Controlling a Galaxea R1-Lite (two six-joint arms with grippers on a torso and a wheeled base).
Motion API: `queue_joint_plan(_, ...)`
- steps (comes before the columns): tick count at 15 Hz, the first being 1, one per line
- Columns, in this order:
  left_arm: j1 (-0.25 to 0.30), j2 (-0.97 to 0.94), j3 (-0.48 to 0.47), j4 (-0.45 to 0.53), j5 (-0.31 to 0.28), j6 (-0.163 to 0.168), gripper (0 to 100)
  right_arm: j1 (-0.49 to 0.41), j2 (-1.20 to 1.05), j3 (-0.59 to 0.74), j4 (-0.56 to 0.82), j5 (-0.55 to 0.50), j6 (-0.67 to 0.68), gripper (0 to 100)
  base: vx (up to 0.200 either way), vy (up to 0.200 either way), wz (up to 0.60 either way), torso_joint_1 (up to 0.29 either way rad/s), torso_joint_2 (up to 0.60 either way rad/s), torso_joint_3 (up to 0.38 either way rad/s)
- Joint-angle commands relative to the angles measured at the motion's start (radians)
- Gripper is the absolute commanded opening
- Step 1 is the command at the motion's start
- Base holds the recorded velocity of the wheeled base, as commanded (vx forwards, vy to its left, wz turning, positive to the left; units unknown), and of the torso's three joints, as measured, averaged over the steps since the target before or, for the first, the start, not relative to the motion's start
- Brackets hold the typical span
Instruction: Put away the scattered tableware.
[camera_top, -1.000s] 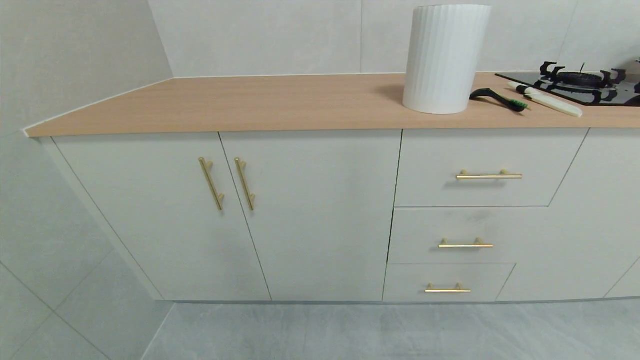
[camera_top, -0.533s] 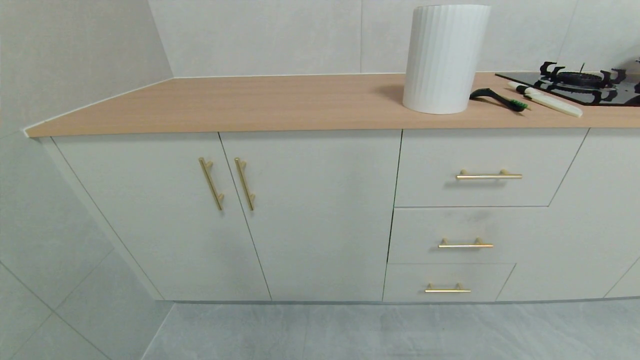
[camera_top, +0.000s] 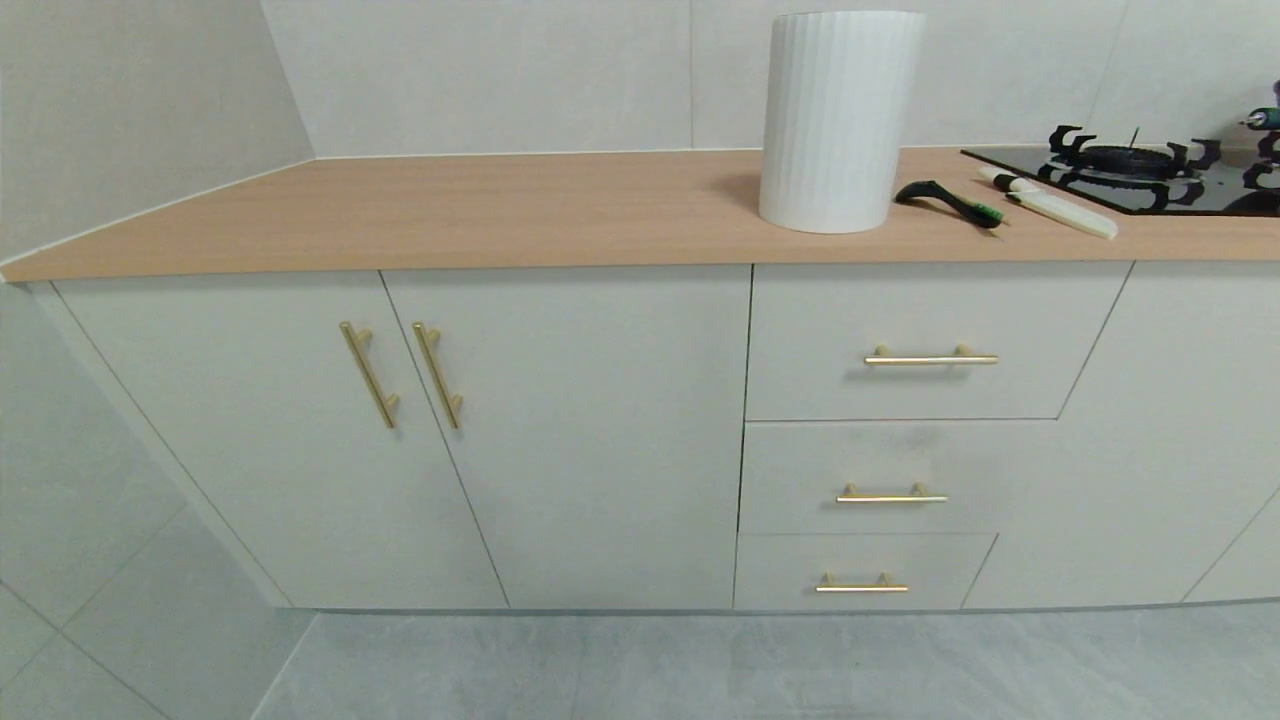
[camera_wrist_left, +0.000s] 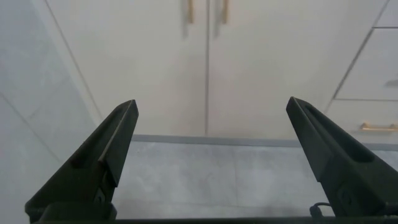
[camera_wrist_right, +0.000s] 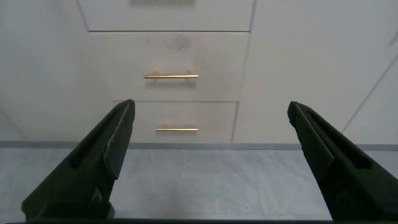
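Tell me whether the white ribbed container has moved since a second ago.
No. The white ribbed container keeps its spot left of the gas stove; the camera shifted.

- Left gripper (camera_wrist_left: 211, 102) — bore two matte black fingers (camera_wrist_left: 93, 168), wedge-shaped, tapering to narrow tips.
- Right gripper (camera_wrist_right: 211, 103) — carried the same black, flat-sided tapering fingers (camera_wrist_right: 93, 165).

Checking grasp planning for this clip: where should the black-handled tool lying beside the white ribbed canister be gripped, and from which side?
Probably mid-length on the black-handled tool, coming from above and closing across its narrow width: it lies flat on the countertop, so nothing fits under it, and the white ribbed canister crowds its black end.
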Motion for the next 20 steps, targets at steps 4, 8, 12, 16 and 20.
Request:
queue_joint_plan(4,-0.001,0.000,0.000,0.000,0.001,-0.001,100,0.000,0.001,0.001,0.000,0.000,-0.001,100,0.000,0.000,0.00,0.000,0.00,0.000)
queue_joint_plan(8,0.001,0.000,0.000,0.000,-0.001,-0.001,100,0.000,0.001,0.000,0.000,-0.001,-0.001,100,0.100,0.000,0.00,-0.001,0.00,0.001)
queue_joint_plan(12,-0.001,0.000,0.000,0.000,0.001,-0.001,100,0.000,0.001,0.000,0.000,0.000,-0.001,100,0.100,0.000,0.00,0.003,0.00,0.001)
queue_joint_plan(16,0.001,0.000,0.000,0.000,0.001,-0.001,100,0.000,0.001,0.000,0.000,0.002,-0.018,100,0.000,0.000,0.00,0.000,0.00,0.000)
queue_joint_plan(20,-0.001,0.000,0.000,0.000,0.001,-0.001,100,0.035,0.101,-0.198,0.003,0.055,0.071,100,0.000,0.000,0.00,0.000,0.00,0.000)
